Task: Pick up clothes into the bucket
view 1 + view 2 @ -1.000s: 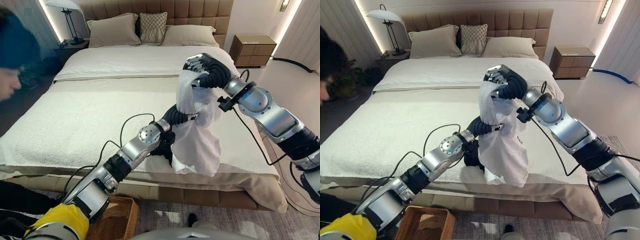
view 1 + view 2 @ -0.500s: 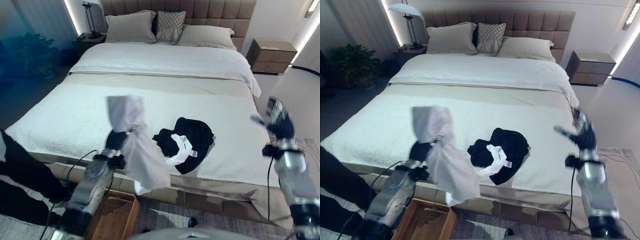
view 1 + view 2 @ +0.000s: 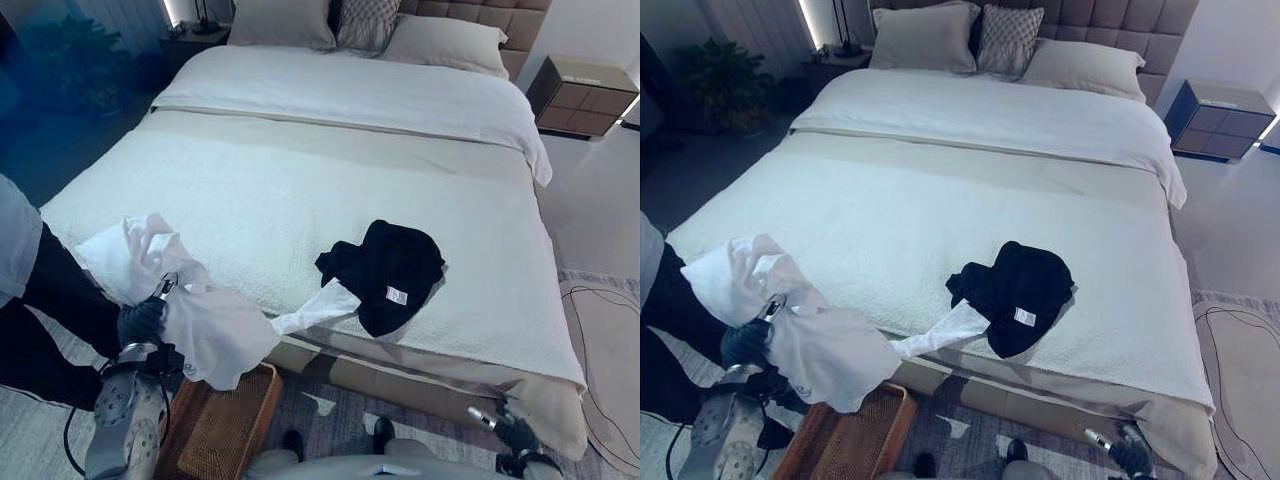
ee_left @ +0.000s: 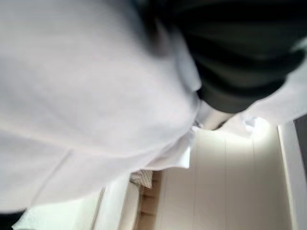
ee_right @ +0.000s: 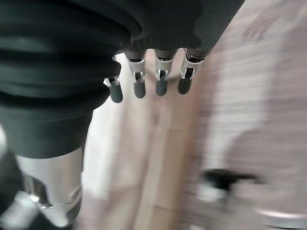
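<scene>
Pretty clearly a bedroom: big made-up bed [image 3: 330, 190] with pillows [image 3: 920, 35] against a tufted headboard [image 3: 1120, 22], wooden nightstand [image 3: 585, 95] beside it, table lamp [image 3: 845, 25] and potted plant [image 3: 725, 85] in the corner.

Room was dim overall; main light came from a narrow vertical glowing wall strip [image 3: 805, 17] beside the headboard; a second bright sliver showed at the right edge by the dark wooden nightstand [image 3: 1223, 110]; the wide white-covered bed [image 3: 300, 190] was evenly lit with no glare; corner with the leafy potted plant [image 3: 725, 85] sat in deep shade; dark shadow lay under the bed's foot edge, over the brown woven wicker basket [image 3: 225, 430]; crumpled white cloth [image 4: 86, 96] was blurred in the left wrist view, with the pale panelled wall [image 4: 230, 187] behind it glowing; the right wrist view's floor was smeared.
</scene>
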`<state>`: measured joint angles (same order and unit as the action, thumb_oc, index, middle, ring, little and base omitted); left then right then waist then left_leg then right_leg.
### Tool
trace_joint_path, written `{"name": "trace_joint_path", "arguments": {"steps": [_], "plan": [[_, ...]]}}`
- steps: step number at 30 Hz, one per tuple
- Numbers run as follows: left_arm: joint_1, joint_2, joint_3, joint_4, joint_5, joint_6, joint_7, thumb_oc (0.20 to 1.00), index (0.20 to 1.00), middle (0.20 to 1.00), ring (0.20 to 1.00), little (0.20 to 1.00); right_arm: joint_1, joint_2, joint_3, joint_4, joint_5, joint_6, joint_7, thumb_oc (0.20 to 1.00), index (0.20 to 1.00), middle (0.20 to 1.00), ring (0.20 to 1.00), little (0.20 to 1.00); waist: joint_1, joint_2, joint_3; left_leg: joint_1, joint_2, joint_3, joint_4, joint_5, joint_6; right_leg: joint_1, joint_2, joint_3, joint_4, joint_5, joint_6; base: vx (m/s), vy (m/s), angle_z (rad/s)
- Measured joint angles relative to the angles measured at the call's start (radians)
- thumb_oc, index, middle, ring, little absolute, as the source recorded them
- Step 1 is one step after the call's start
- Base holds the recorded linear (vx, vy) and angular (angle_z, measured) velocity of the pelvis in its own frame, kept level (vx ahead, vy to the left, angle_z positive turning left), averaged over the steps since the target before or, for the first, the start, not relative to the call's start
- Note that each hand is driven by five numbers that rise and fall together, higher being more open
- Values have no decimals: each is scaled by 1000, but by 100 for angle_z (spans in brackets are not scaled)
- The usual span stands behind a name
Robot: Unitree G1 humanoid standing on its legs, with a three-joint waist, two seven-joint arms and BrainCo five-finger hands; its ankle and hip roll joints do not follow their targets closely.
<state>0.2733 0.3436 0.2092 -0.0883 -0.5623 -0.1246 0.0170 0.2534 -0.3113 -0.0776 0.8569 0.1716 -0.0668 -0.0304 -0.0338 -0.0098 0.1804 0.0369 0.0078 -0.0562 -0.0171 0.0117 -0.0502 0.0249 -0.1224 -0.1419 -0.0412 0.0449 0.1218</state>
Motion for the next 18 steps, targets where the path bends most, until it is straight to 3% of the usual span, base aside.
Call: {"name": "trace_joint_path", "arguments": {"steps": [7, 10, 18], "plan": [[-20, 62, 10, 148, 74, -28, 58, 200, 200, 200, 200, 200, -91, -19, 39, 143, -111, 3, -14, 1000, 1000, 1000, 1000, 1000, 37, 8, 115, -141, -12, -44, 113, -7, -5, -139, -19, -30, 150, -48, -8, -117, 30, 19], [-61, 136, 14, 269, 179, -42, 118, 200, 200, 200, 200, 200, -137, -40, 79, 145, -139, 2, -26, 1000, 1000, 1000, 1000, 1000, 51, 3, 167, -227, -18, -56, 169, -16, -7, -247, -32, -31, 257, -79, -18, -83, 39, 11], [-95, 145, 42, 461, 363, -38, 274, 200, 200, 200, 200, 200, -205, -48, 143, 119, -152, -10, -48, 1000, 1000, 1000, 1000, 1000, 81, -16, 243, -280, -7, -60, 197, -23, -7, -312, -29, -30, 309, -96, -34, -18, 7, 2]]}}
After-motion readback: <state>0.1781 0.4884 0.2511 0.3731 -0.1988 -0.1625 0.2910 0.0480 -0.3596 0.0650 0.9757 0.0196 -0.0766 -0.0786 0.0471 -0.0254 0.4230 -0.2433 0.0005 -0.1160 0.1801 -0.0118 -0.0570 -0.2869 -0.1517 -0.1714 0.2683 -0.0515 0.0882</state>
